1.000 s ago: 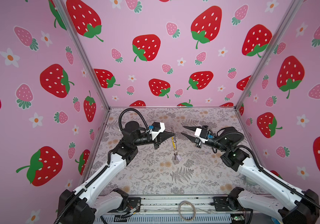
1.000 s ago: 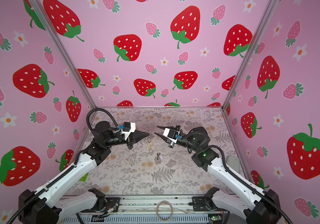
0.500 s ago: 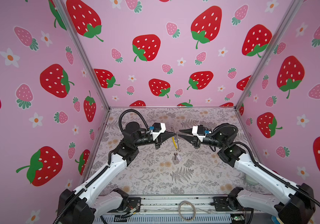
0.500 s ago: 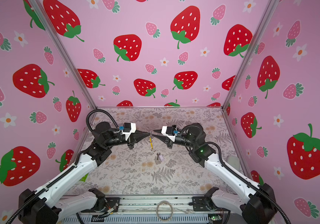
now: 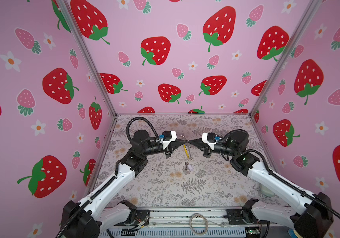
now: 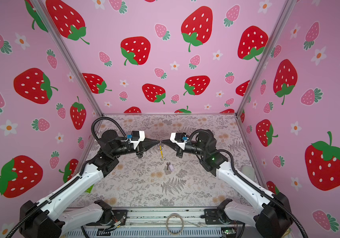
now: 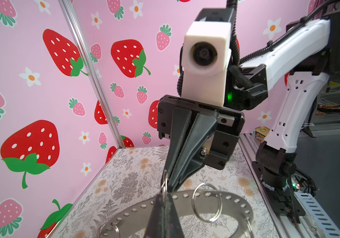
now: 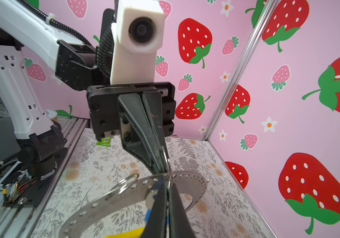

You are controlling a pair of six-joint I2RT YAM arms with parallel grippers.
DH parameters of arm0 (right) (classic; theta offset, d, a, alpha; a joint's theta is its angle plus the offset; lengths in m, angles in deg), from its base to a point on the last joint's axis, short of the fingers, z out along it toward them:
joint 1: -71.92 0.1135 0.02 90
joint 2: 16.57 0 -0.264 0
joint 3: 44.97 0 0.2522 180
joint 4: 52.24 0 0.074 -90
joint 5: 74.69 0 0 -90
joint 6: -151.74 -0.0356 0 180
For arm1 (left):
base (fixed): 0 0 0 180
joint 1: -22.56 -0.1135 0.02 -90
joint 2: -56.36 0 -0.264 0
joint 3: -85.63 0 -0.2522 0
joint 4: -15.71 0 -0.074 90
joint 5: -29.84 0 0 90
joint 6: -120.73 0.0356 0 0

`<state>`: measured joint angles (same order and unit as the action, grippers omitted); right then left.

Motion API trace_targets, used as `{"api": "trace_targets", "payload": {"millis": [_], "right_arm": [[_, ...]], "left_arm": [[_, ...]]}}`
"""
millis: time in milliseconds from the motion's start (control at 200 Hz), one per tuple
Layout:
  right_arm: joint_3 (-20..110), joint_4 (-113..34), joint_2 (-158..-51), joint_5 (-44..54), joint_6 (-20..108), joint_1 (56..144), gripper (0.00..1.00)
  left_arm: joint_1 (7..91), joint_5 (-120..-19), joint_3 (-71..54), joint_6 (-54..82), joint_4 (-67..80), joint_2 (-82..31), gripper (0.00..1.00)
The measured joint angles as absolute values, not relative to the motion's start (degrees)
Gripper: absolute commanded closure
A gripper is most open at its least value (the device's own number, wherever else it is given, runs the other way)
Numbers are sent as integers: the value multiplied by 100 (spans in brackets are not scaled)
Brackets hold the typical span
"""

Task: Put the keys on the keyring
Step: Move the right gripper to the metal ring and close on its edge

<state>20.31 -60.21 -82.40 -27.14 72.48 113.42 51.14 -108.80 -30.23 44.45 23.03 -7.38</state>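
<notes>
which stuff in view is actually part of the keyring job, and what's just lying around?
Job:
- keyring, held in the air between the shut left gripper and right gripper
- lilac-tag key, on the table
- blue tag, mostly hidden, by the ring

Lying about:
- plain pale hoop
- green wrapper
- Spam can

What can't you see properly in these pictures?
- Blue plastic sliver, maybe a key's tag: right wrist view, the fingers of the black right gripper hide the rest.
- Flat grey holed metal keyring with a yellow section: cut off by both wrist views' bottom edges; tiny in both top views.
- Small dark key with a lilac tag: teeth too small in both top views.
</notes>
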Motion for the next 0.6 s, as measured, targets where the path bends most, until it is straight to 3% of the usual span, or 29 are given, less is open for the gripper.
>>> {"api": "trace_targets", "payload": {"millis": [480, 600], "right_arm": [[2182, -5722, -8294, -2033, 7698, 11604, 100], [2193, -5728, -8316, -1827, 7744, 11657, 91]], "left_arm": [[5280, -10249, -3270, 4447, 2673, -631, 100], [5343, -10021, -3325, 4445, 2810, -636, 100]]}}
